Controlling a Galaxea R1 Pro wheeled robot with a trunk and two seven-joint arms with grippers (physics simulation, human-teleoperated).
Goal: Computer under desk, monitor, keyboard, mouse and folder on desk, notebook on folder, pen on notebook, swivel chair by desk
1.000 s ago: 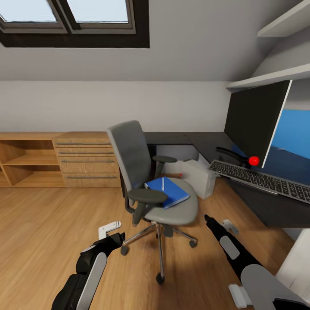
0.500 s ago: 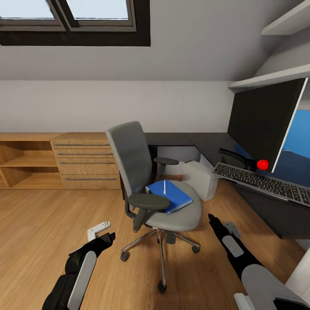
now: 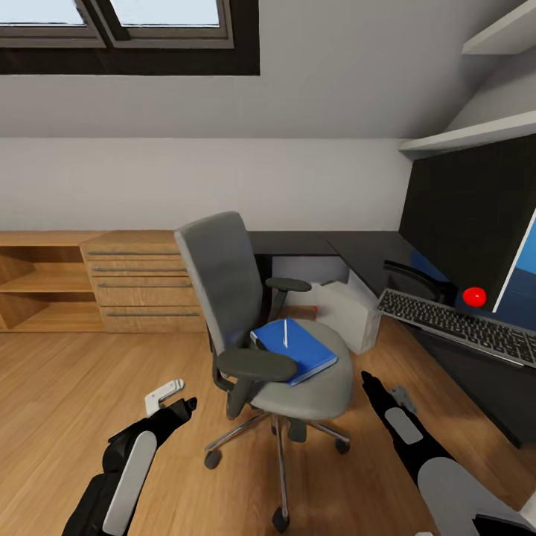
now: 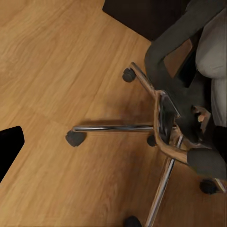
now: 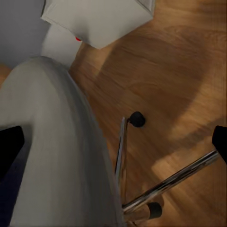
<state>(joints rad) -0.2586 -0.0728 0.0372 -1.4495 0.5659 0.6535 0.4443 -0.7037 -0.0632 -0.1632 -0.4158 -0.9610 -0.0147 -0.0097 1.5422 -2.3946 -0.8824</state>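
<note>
Head view: your left claw hangs low over the wooden floor, to the left of the grey upholstered swivel chair with dark armrests and a chrome star base. Whether this claw's jaws stand apart or together cannot be told here. Your right claw hangs just to the right of the chair seat, low beside the front edge of the glossy black L-shaped bench; its jaw state cannot be read here either. Between the two claws, on the seat, lies the flat bright blue folder, with the thin white pen resting on top. Beyond the right claw, on the bench, you see the slim silver-grey keyboard and behind it the wide black-screened monitor. A white box-shaped computer case stands on the floor under the bench.

Left wrist view: below the claw are the chair's chrome base spokes and dark casters. Two dark fingertips show at opposite frame edges.

Right wrist view: the grey seat edge is close beneath the claw. Two dark fingertips sit at opposite edges, spread wide with nothing between them.
</note>
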